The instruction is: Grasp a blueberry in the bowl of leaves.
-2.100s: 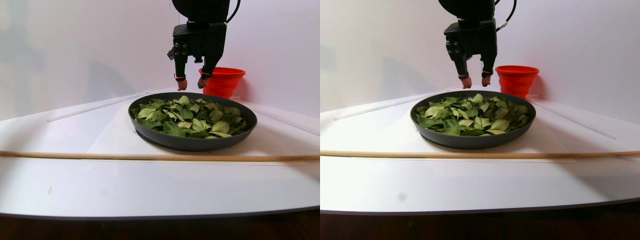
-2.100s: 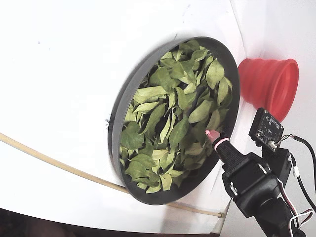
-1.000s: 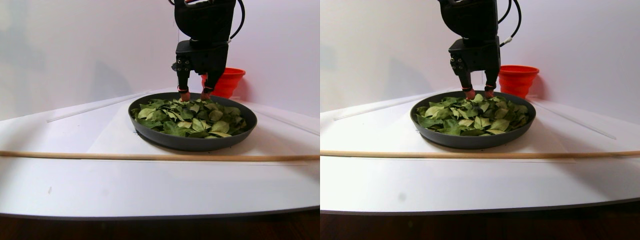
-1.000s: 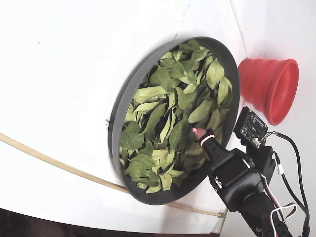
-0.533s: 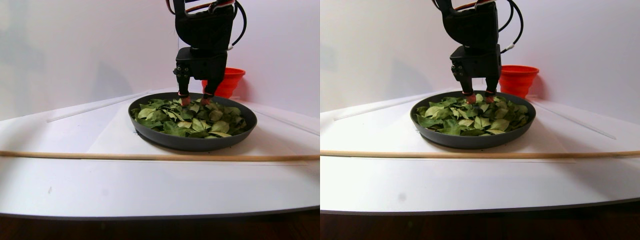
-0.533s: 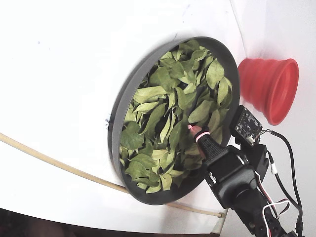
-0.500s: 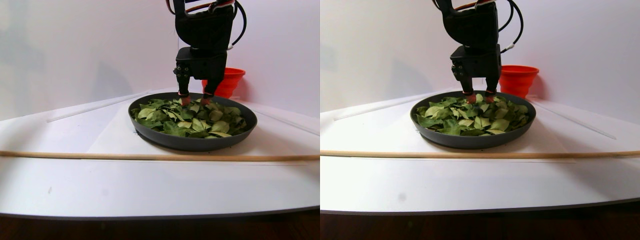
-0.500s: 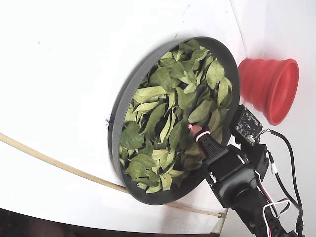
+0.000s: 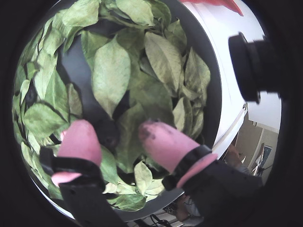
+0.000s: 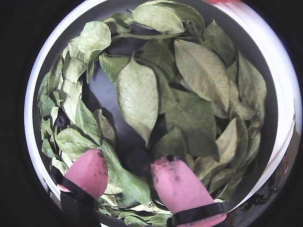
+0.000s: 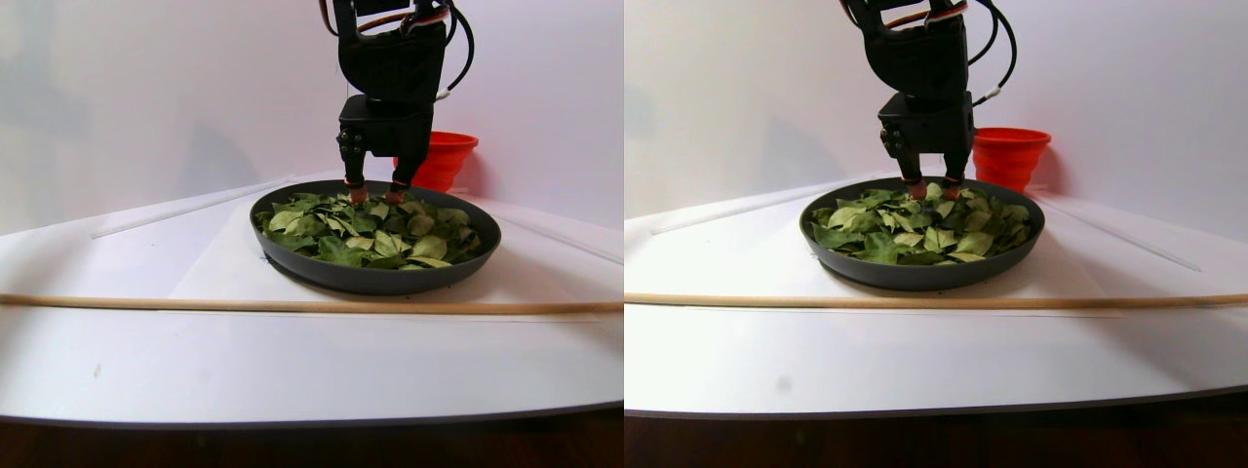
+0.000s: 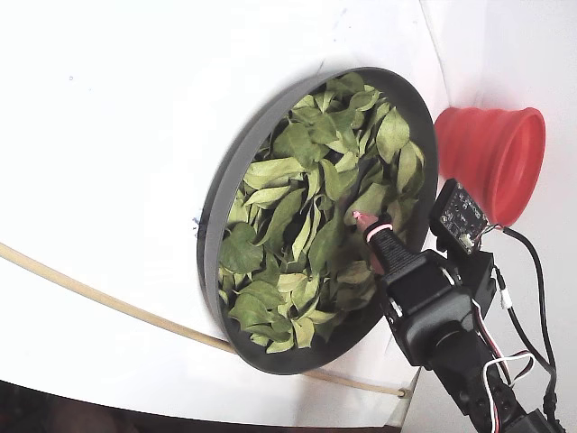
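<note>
The dark grey bowl (image 9: 215,94) (image 10: 102,90) (image 11: 375,278) (image 12: 216,189) is filled with green leaves (image 9: 111,71) (image 10: 137,94) (image 11: 370,234) (image 12: 288,225). My gripper (image 9: 116,130) (image 10: 129,163) (image 11: 373,193) (image 12: 370,225) is open, with its pink fingertips (image 9: 83,135) (image 10: 173,182) down among the leaves near the bowl's edge. A dark blueberry (image 9: 108,133) (image 10: 138,161) lies between the two fingertips, half under leaves and closer to the left finger in a wrist view. The jaws stand a little apart around it and do not pinch it.
A red ribbed cup (image 11: 444,156) (image 12: 491,158) stands just beyond the bowl. A thin wooden stick (image 11: 292,305) (image 12: 90,293) lies across the white table in front of the bowl. Another small dark round spot (image 10: 61,122) shows among the leaves at the left.
</note>
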Controlling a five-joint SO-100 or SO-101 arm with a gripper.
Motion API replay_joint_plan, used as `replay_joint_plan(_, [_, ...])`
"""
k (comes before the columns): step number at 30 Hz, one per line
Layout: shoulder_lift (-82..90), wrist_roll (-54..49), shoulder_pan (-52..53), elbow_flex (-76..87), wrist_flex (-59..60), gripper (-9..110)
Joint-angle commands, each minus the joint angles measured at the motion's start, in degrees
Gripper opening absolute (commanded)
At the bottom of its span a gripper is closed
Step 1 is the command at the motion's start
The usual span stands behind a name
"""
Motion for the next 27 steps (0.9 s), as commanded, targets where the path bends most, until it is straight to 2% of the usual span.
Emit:
replay_joint_plan(1, [0.6,0.6,-0.2,-3.2,-0.9,18])
replay_joint_plan(27, [-4.0,3.3,-0.9,-4.9,-1.2,18])
